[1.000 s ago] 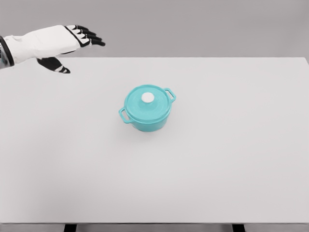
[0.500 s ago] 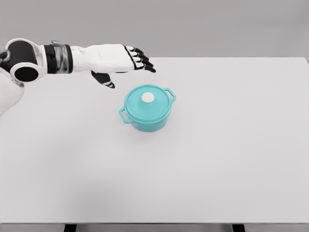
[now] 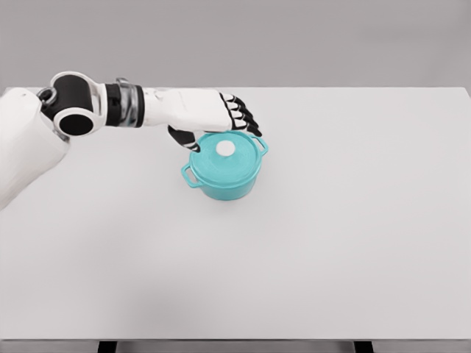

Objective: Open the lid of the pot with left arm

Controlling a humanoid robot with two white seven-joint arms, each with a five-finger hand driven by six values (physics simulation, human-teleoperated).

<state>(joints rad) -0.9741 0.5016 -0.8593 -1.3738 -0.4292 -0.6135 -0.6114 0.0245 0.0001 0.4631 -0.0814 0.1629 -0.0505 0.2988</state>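
Our left hand [image 3: 213, 114] hangs over the far-left rim of the teal pot [image 3: 224, 175], which sits approx. mid-table [image 3: 353, 243], a bit left of centre. Fingers [image 3: 241, 118] are spread and slightly drooped, holding nothing; thumb tucked under, near the pot's back edge. The lid [image 3: 221, 156] is on, w/ its white knob [image 3: 225, 148] dead centre. Key relation: knob lies toward us and a touch left of our fingertips, lower too. So next move, we judge, needs a short reach back toward us and down to bracket it. Pot's side handles run lower-left to upper-right. Right arm isn't visible.
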